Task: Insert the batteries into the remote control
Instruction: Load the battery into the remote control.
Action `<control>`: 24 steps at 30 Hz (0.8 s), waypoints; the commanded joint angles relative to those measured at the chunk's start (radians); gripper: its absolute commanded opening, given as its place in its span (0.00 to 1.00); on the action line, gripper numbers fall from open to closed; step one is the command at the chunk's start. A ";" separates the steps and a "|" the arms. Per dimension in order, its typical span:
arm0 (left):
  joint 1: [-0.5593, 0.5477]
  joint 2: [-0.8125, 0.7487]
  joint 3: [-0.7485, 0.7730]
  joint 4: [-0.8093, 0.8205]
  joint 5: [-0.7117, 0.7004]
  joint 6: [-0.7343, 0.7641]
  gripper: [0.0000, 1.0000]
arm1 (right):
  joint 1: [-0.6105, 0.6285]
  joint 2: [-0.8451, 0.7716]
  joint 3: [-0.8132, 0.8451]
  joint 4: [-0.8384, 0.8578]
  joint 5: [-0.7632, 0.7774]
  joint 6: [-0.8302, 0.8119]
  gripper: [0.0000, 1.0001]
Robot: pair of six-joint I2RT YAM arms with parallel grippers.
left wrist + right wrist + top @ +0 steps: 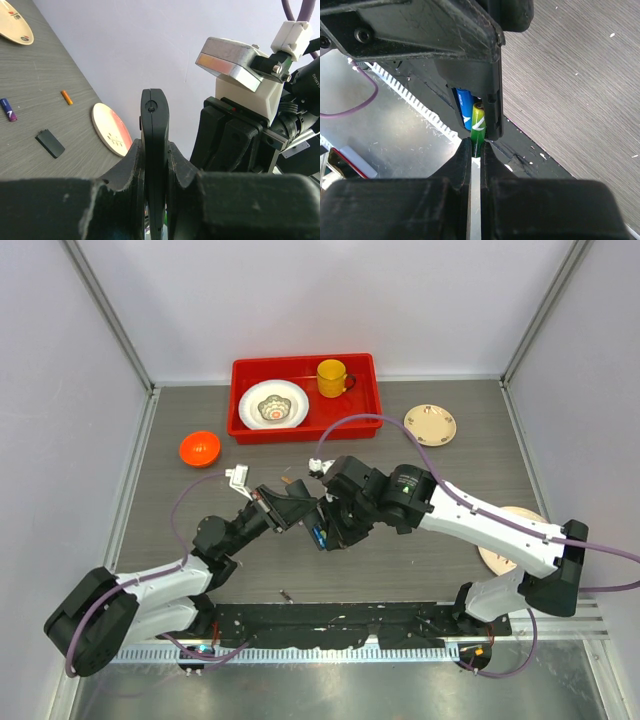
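Note:
My left gripper (pixel 155 162) is shut on the remote control (pixel 154 125), a slim black bar held edge-on above the table's middle (pixel 296 504). In the right wrist view the remote's open battery bay (pixel 472 95) faces me, with a blue battery (pixel 464 107) lying in it. My right gripper (pixel 476 147) is shut on a green battery (pixel 478 127), whose far end sits in the bay beside the blue one. The two grippers are a short way apart. An orange battery (pixel 66 97), a blue-and-purple battery (pixel 8 109) and a flat black cover (pixel 50 143) lie loose on the table.
A red tray (pixel 350 410) at the back holds a white bowl (pixel 273 405) and a yellow mug (pixel 332 378). An orange bowl (pixel 199 448) sits at the left and a beige plate (pixel 430 424) at the back right. Another plate (pixel 497 558) lies partly under the right arm.

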 commanded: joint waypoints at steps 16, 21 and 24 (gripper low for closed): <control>-0.011 -0.044 -0.025 0.097 0.038 -0.059 0.00 | -0.026 0.095 0.124 -0.059 0.024 -0.036 0.01; -0.012 -0.032 -0.042 0.120 0.010 -0.117 0.00 | -0.040 0.122 0.147 -0.084 0.022 -0.057 0.01; -0.012 -0.020 -0.042 0.154 0.007 -0.146 0.00 | -0.051 0.138 0.152 -0.099 0.022 -0.066 0.01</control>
